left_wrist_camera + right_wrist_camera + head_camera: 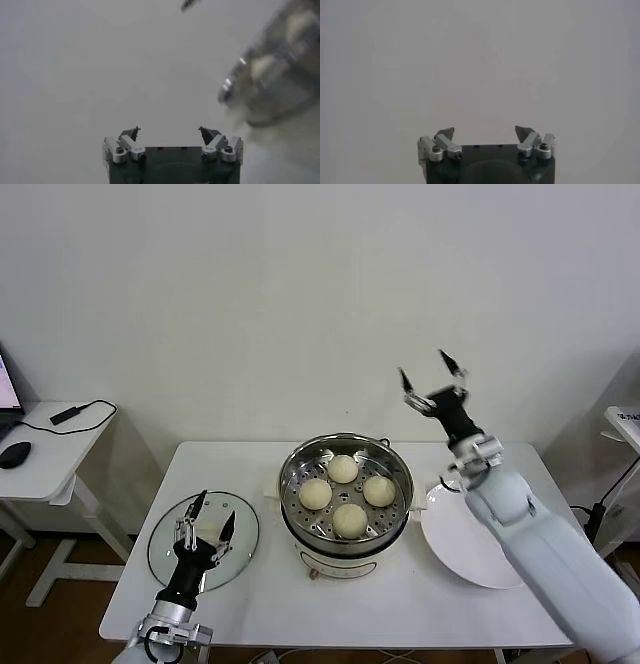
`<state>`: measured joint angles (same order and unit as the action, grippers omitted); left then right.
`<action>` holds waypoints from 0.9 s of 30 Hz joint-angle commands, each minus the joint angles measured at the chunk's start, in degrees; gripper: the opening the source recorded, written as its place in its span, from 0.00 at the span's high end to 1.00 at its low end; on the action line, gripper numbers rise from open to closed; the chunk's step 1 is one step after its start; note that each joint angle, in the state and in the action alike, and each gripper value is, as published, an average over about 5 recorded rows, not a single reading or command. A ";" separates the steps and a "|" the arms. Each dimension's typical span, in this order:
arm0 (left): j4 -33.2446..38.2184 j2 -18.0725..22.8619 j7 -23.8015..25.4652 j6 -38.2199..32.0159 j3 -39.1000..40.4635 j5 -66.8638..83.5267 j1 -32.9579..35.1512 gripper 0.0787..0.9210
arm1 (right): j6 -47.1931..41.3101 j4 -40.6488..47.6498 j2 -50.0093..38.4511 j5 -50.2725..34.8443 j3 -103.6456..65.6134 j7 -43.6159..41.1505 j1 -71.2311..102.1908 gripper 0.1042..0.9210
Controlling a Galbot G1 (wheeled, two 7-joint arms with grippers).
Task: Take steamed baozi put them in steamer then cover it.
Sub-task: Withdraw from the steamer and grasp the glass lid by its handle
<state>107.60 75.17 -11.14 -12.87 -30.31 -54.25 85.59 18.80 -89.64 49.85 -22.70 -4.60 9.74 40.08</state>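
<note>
All four steamed baozi (346,494) sit in the steamer (345,496) at table centre, so covering comes next: the left gripper (207,520), jaws spread and empty, should drop squarely onto the white handle of the glass lid (203,540) and lift it level. The lid lies at the steamer's nine o'clock, directly beneath that gripper. The right gripper (432,378) hangs wide and empty, up at the steamer's one o'clock.

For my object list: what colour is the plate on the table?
The plate is plain white, with no pattern; the head view shows it best.
</note>
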 commanded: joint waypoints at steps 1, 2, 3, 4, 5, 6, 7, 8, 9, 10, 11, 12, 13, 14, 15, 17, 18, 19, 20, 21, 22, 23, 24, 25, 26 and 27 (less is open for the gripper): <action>-6.15 -2.60 -2.97 3.90 -2.27 -23.34 0.39 0.12 | 6.27 -3.22 4.98 2.16 -24.69 3.90 30.37 0.12; -6.27 -2.80 -2.68 4.46 -2.37 -24.20 0.63 0.12 | 6.40 -3.51 5.50 2.33 -24.80 3.78 31.07 0.12; -6.40 -2.97 -2.31 5.03 -2.48 -25.00 0.85 0.12 | 6.50 -3.84 6.06 2.54 -24.84 3.55 31.77 0.12; -6.52 -3.08 -1.95 5.52 -2.59 -25.58 1.02 0.12 | 6.57 -4.14 6.53 2.72 -24.83 3.35 32.33 0.12; -6.63 -3.14 -1.44 6.02 -2.74 -26.11 1.15 0.12 | 6.64 -4.39 7.02 2.87 -24.78 3.15 32.80 0.12; -6.72 -3.22 -0.78 6.54 -2.92 -26.57 1.25 0.12 | 6.71 -4.63 7.51 3.01 -24.74 2.92 33.22 0.12; -6.84 -3.32 -0.09 7.04 -3.09 -27.00 1.33 0.12 | 6.76 -4.82 8.06 3.18 -24.69 2.67 33.62 0.12; -7.01 -3.45 0.49 7.39 -3.24 -27.40 1.37 0.12 | 6.81 -4.90 8.52 3.30 -24.63 2.51 33.85 0.12; -7.35 -3.62 1.00 7.64 -3.36 -27.79 1.33 0.12 | 6.88 -4.97 9.00 3.44 -24.56 2.30 34.07 0.12; -7.77 -3.82 1.25 7.74 -3.41 -28.05 1.21 0.12 | 6.92 -4.99 9.34 3.58 -24.49 2.14 34.19 0.12; -8.34 -4.03 1.16 7.63 -3.38 -28.23 0.98 0.12 | 6.96 -4.99 9.67 3.71 -24.41 2.01 34.28 0.12; -9.08 -4.22 0.78 7.22 -3.28 -28.32 0.58 0.12 | 6.99 -5.00 9.92 3.83 -24.35 1.91 34.32 0.12; -9.79 -4.37 0.36 6.82 -3.16 -28.33 0.12 0.12 | 7.01 -5.02 10.11 3.95 -24.29 1.81 34.36 0.12; -10.49 -4.47 -0.01 6.45 -3.00 -28.36 -0.37 0.12 | 7.01 -5.05 10.28 4.06 -24.24 1.76 34.40 0.12; -11.18 -4.58 -0.38 6.08 -2.83 -28.40 -0.93 0.12 | 7.01 -5.09 10.46 4.20 -24.22 1.71 34.46 0.12; -12.32 -4.69 -0.63 5.73 -2.55 -28.59 -2.00 0.12 | 7.04 -5.14 10.77 4.52 -24.20 1.65 34.65 0.12; -12.76 -4.74 -0.61 5.71 -2.43 -28.72 -2.50 0.12 | 7.06 -5.17 10.92 4.68 -24.20 1.63 34.80 0.12; -13.09 -4.79 -0.62 5.72 -2.35 -28.82 -2.98 0.12 | 7.08 -5.19 11.03 4.81 -24.22 1.61 34.93 0.12; -13.41 -4.78 -0.52 5.79 -2.29 -28.96 -3.47 0.12 | 7.11 -5.20 11.12 4.91 -24.25 1.59 35.07 0.12; -13.74 -4.79 -0.41 5.87 -2.20 -29.08 -3.99 0.12 | 7.14 -5.22 11.20 4.97 -24.30 1.56 35.21 0.12; -14.08 -4.82 -0.36 5.93 -2.07 -29.11 -4.47 0.12 | 7.17 -5.23 11.24 5.00 -24.36 1.52 35.32 0.12; -14.52 -4.80 -0.27 5.98 -1.96 -29.15 -5.07 0.12 | 7.20 -5.23 11.27 5.04 -24.44 1.49 35.41 0.12; -15.02 -4.78 -0.13 6.03 -1.85 -29.17 -5.73 0.12 | 7.24 -5.22 11.30 5.09 -24.52 1.47 35.51 0.12; -15.49 -4.77 0.00 6.07 -1.75 -29.14 -6.33 0.12 | 7.27 -5.22 11.31 5.12 -24.60 1.45 35.60 0.12; -15.91 -4.76 0.28 6.14 -1.68 -29.02 -6.93 0.12 | 7.29 -5.22 11.30 5.16 -24.68 1.44 35.69 0.12; -16.28 -4.77 0.64 6.27 -1.61 -28.83 -7.48 0.12 | 7.29 -5.21 11.29 5.22 -24.73 1.46 35.78 0.12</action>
<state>95.59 70.83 -11.23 -7.09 -32.21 -80.63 82.50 25.55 -94.41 59.89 -18.07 -27.32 11.17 72.68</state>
